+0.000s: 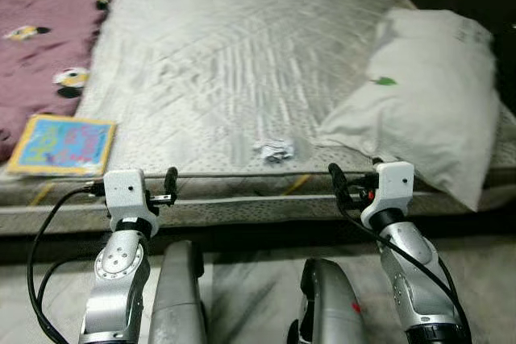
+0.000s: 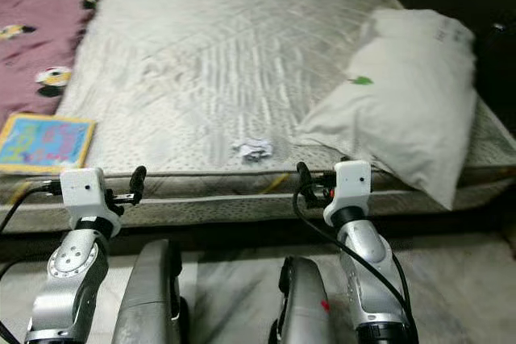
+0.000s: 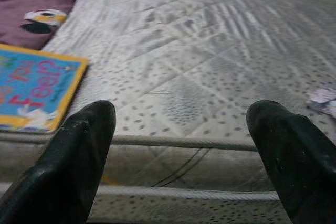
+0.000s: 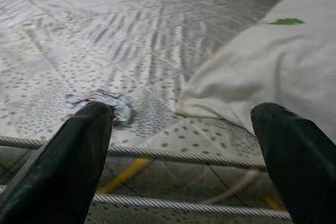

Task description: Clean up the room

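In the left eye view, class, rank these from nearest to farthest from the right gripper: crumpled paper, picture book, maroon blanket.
Measured from the right gripper:
1. Crumpled paper, on the mattress just ahead, slightly to its left.
2. Picture book, at the near left edge.
3. Maroon blanket, far left, beyond the book.

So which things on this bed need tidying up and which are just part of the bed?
To tidy: crumpled paper, picture book at the mattress edge.
Just there: mattress, pillow, maroon blanket.

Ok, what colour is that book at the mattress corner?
The book is blue with a yellow border and pink lettering, clearest in the left wrist view.
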{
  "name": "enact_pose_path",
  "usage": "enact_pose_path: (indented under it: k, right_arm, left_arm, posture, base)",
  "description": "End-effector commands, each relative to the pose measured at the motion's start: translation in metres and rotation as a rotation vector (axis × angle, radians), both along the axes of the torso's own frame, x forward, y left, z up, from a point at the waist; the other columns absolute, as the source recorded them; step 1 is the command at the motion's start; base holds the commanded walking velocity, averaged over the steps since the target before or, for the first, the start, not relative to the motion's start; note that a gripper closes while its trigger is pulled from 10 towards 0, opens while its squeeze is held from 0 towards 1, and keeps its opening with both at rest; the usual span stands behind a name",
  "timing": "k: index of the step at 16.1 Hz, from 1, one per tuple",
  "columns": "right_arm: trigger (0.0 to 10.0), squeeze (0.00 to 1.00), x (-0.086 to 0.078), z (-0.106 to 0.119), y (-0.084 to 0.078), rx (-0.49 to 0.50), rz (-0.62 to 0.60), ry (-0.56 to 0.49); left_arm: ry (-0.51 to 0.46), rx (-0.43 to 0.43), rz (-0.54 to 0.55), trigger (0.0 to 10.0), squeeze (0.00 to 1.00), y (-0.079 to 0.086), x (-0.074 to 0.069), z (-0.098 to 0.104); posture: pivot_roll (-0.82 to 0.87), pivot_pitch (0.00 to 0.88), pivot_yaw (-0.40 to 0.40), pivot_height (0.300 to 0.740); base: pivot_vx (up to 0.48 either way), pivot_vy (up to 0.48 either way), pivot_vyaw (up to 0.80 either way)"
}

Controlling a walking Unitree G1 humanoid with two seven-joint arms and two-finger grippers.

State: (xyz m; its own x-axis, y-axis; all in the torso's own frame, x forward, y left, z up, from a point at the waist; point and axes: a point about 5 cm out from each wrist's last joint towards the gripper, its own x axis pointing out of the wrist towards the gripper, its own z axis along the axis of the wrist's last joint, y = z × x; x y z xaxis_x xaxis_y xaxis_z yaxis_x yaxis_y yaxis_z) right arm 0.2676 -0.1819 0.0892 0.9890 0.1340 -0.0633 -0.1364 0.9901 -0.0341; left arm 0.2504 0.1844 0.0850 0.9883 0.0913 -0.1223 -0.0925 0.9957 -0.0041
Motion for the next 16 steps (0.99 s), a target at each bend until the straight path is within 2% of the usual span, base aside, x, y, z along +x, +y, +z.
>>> enact_pose_path:
  k: [1, 4, 11, 16]
  right_arm:
    - [10.0, 0.0, 0.0001, 0.0011, -0.0007, -0.009, 0.012, -0.008]
    - [10.0, 0.0, 0.0005, 0.0011, 0.0013, -0.012, 0.025, -0.011]
    - [10.0, 0.0, 0.0031, 0.0004, 0.0021, -0.001, 0.025, -0.004]
    - [10.0, 0.0, 0.0032, -0.0003, 0.006, -0.005, 0.05, -0.003]
  left_arm:
    - [-0.007, -0.003, -0.01, 10.0, 0.0, 0.0003, -0.0005, 0.0026]
    - [-0.008, -0.008, -0.017, 10.0, 0.0, -0.0007, -0.0003, 0.0023]
    - [0.0, -0.011, -0.025, 10.0, 0.0, -0.0019, -0.0006, 0.0012]
    - [0.007, 0.01, -0.009, 10.0, 0.0, -0.0007, -0.002, 0.0011]
  posture:
    - [0.02, 0.1, -0.046, 0.578]
    - [0.02, 0.096, -0.048, 0.578]
    - [0.03, 0.094, -0.05, 0.578]
    - [0.03, 0.103, -0.051, 0.578]
  base:
    - [0.27, 0.0, 0.61]
    - [0.296, 0.0, 0.59]
    - [0.336, 0.0, 0.0]
    - [0.0, 0.0, 0.09]
